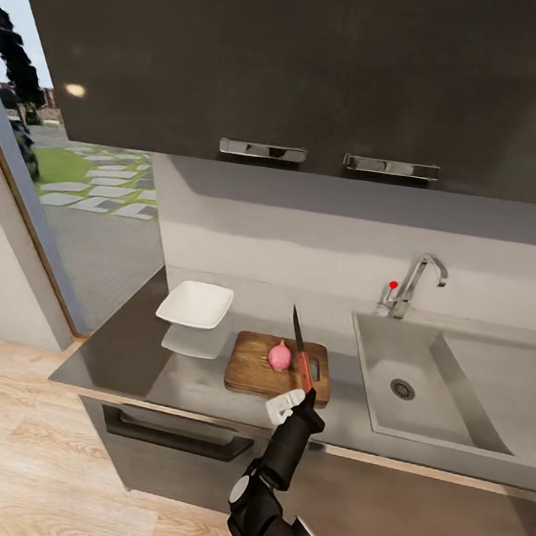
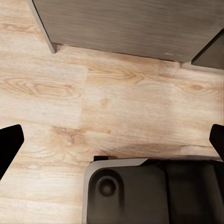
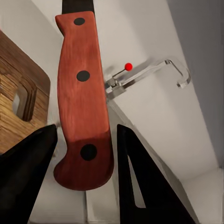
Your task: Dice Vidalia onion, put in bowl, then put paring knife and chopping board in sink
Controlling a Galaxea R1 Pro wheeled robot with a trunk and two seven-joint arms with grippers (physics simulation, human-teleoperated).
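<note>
here the right gripper (image 1: 302, 393) holds the paring knife (image 1: 300, 348) by its red handle, low near the end. in the right wrist view the two dark fingers (image 3: 28, 177) sit on each side of the handle (image 3: 83, 102), closed just wide enough to pinch it. the dark blade points up and away, toward the wall. the knife hangs over the near right part of the chopping board (image 1: 256, 368), just beside the vidalia onion (image 1: 280, 355).

the onion sits whole on the board, near its middle. the board lies on the countertop (image 1: 124, 360), between the white bowl (image 1: 196, 304) and the sink (image 1: 454, 389). the tap (image 1: 420, 281) stands behind the sink.

the left gripper (image 2: 112, 142) has its jaws wide apart, with only the dark tips (image 2: 9, 144) showing at the edges. it holds nothing and hangs over the wood floor (image 2: 116, 102).
</note>
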